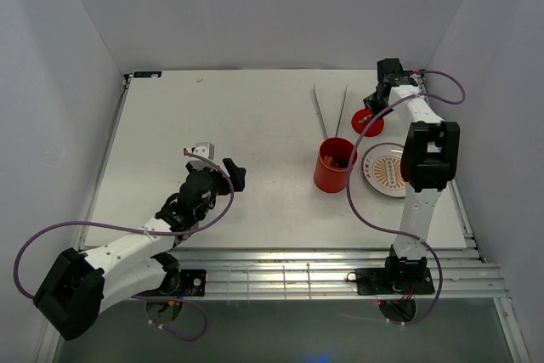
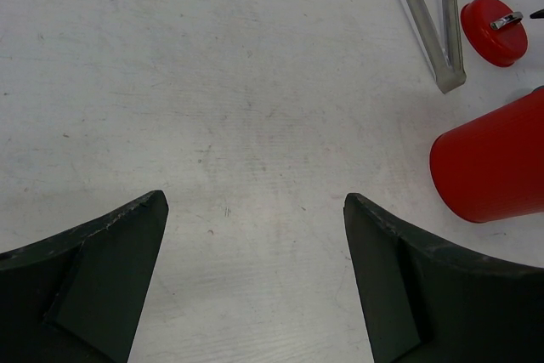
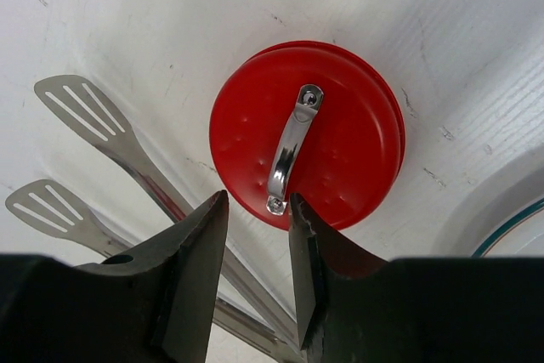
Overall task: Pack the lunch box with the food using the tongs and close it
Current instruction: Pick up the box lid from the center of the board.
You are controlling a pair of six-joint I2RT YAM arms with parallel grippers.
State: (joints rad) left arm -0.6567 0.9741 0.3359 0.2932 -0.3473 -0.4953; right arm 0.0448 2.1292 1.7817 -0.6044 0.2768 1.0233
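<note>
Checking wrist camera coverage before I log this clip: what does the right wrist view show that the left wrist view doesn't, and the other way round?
Only the right wrist view: most of the right claw, jaws slightly apart just short of the metal handle on the lid, and a bit of the plate rim at the right edge.
Only the left wrist view: the left claw, wide open above the table, the red lunch box, and the joined end of the tongs.
Both: the tips of the right claw, the red lid lying flat and the silver tongs beside it.
</note>
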